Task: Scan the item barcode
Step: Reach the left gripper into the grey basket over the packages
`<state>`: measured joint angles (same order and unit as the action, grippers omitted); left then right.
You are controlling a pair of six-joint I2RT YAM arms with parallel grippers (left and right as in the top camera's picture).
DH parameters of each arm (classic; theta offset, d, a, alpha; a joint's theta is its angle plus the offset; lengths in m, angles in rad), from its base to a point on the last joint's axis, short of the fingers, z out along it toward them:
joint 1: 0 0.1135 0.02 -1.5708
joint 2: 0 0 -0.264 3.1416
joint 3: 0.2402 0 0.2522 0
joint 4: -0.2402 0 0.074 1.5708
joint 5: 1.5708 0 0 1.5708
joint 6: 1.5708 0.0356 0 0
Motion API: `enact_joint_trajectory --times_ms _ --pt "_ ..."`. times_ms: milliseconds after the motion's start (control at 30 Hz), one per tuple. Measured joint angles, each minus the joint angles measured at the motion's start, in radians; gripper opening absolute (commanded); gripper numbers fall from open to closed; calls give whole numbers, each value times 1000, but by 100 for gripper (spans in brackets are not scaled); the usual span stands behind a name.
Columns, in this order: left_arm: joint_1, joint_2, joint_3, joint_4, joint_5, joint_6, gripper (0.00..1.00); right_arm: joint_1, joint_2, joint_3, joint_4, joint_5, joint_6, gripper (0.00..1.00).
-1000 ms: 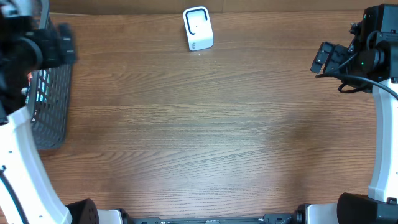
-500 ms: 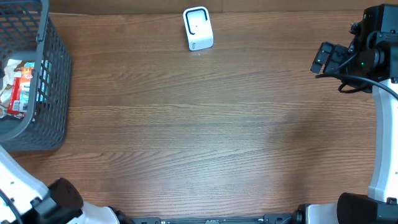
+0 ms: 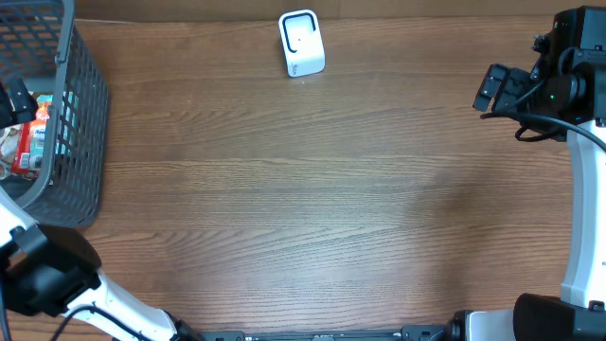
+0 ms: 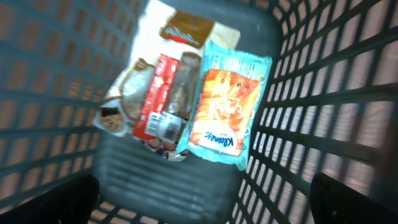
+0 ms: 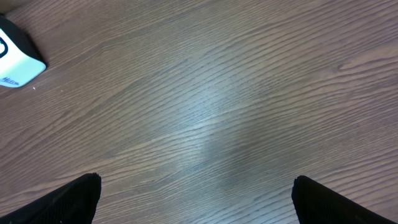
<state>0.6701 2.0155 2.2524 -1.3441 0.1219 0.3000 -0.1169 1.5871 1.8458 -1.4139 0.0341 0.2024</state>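
Inside the grey basket (image 4: 323, 74) at the left edge of the desk (image 3: 312, 208) lie snack packets, with the orange-teal packet (image 4: 222, 106) on top. It looks light, soft and slippery, so I would pinch it across its narrow width. Above it the left pincer (image 4: 205, 202) hangs wide open and empty. The right pincer (image 5: 196, 199) is open too.

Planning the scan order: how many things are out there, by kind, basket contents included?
Basket: 1
Scanner: 1
Teal-and-orange packet: 1
Red packet: 1
White-and-brown packet: at least 1; the overlap and blur may hide more
Total: at least 5
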Motion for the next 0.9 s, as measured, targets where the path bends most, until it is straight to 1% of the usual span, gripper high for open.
enact_joint_trajectory --times_ms 233,400,700,900 --pt "8 187 0 18 143 100 100 0 0 0 0 0 0 100" --pt "8 257 0 44 165 118 100 0 0 0 0 0 0 100" --pt "4 292 0 76 175 122 100 0 0 0 0 0 0 100" --pt "4 303 -29 126 175 123 100 0 0 0 0 0 0 100"
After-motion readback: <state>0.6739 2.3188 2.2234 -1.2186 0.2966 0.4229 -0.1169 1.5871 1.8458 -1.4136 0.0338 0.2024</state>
